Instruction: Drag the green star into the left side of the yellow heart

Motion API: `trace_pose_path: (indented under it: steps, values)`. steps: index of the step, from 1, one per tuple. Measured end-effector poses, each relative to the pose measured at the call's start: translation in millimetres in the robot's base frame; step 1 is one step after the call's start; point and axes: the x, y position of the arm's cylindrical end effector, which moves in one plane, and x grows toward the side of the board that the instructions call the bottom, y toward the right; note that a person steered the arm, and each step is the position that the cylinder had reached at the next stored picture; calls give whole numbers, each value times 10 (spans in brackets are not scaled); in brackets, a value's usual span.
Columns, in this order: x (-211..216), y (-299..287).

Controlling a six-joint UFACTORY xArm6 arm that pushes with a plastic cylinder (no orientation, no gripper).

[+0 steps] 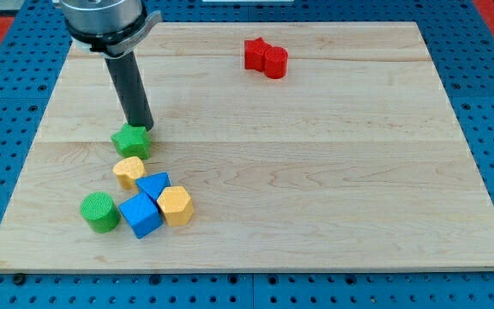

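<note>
The green star (132, 141) lies at the board's left, just above the yellow heart (129, 170), nearly touching it. My tip (141, 127) rests against the star's upper right edge. The rod rises from there to the view's top left. Right below the heart sit a blue triangular block (153, 184), a blue cube (141, 215) and a yellow hexagonal block (176, 205), packed close together.
A green cylinder (99, 212) stands left of the blue cube near the board's lower left edge. Two red blocks (265, 57) sit together at the view's top, right of centre. The wooden board (333, 172) lies on a blue pegboard surface.
</note>
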Motion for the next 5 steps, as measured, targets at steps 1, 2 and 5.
trace_pose_path:
  steps: [1,2,5]
  values:
    - [61,-253]
    - [71,-328]
    - [381,-294]
